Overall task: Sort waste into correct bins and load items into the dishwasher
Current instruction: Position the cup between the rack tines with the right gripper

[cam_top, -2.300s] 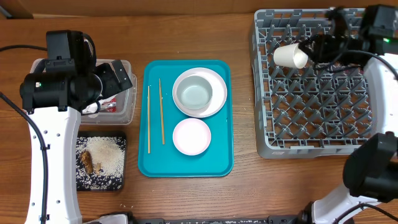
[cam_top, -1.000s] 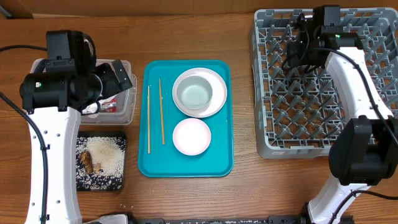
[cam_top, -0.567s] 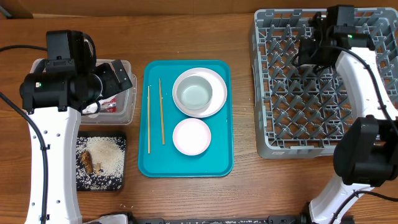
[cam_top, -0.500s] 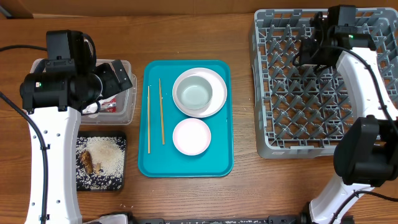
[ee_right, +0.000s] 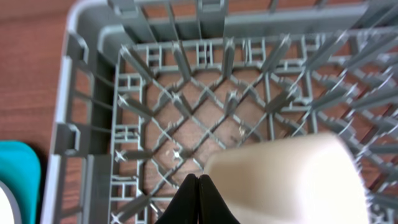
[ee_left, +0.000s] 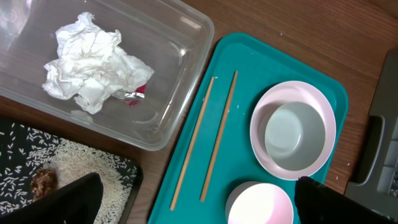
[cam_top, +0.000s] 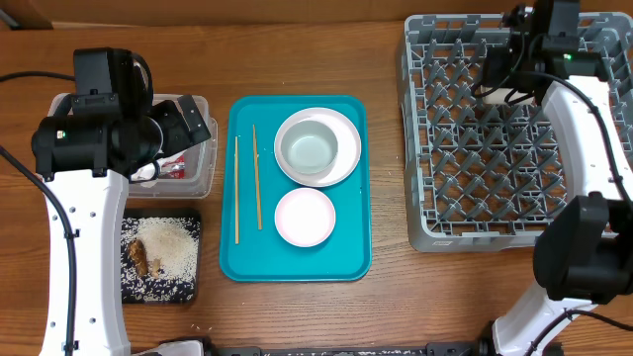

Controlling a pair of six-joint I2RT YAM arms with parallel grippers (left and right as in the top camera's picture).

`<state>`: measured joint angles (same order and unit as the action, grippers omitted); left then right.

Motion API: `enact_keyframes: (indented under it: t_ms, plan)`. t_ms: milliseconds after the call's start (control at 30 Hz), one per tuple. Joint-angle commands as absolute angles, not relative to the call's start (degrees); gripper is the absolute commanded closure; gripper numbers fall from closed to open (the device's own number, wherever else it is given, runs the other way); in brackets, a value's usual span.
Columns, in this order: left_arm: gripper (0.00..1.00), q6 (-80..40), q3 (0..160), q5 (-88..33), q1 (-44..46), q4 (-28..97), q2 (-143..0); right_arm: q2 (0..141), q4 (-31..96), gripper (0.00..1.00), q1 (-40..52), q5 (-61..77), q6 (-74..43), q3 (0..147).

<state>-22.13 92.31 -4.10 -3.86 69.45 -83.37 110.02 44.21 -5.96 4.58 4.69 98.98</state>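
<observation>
A brown wooden table (cam_top: 386,307) fills the scene. Over the far side of the large square grey plastic dish rack (cam_top: 495,178), the right gripper (ee_right: 198,198) has its fingers pressed together on the thin wall of a small white cylindrical cup (ee_right: 292,180). The left gripper (ee_left: 198,202) hangs with its fingers spread wide above the clear rectangular plastic tub (ee_left: 180,93), which holds a crumpled white paper napkin (ee_left: 93,68) and a shiny red twisted wrapper (ee_left: 135,93). A large teal tray (cam_top: 351,257) lies between the tub and the rack.

The table (cam_top: 386,59) is brown wood with a visible grain. The dish rack (cam_top: 409,148) is matt grey plastic, the teal tray (cam_top: 297,262) smooth plastic, and the tub (ee_left: 174,81) clear, glossy plastic. The napkin (ee_left: 93,65) is crumpled white paper and the wrapper (ee_left: 138,92) is shiny red. The chopsticks (ee_left: 219,135) are bare pale wood. The cup (ee_right: 292,180), blurred in the right wrist view, looks smooth and matt, perhaps plastic.
</observation>
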Motion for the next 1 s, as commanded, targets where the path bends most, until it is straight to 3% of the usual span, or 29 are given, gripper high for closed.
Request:
enact_keyframes:
  t_ms: [0,467,967]
  plan:
    - [0.0,-22.5,93.14,-4.08,-3.95,69.43,-83.24,107.37,43.92,0.96,-6.57,1.61,4.21,100.88]
    - [0.0,-22.5,93.14,-4.08,-3.95,69.43,-83.24,107.55,43.35,0.96,-14.79,10.17,2.94,98.63]
    - [0.0,-22.5,93.14,-4.08,-3.95,69.41,-83.24,111.68,44.6,0.96,-14.87,7.46,2.9,98.63]
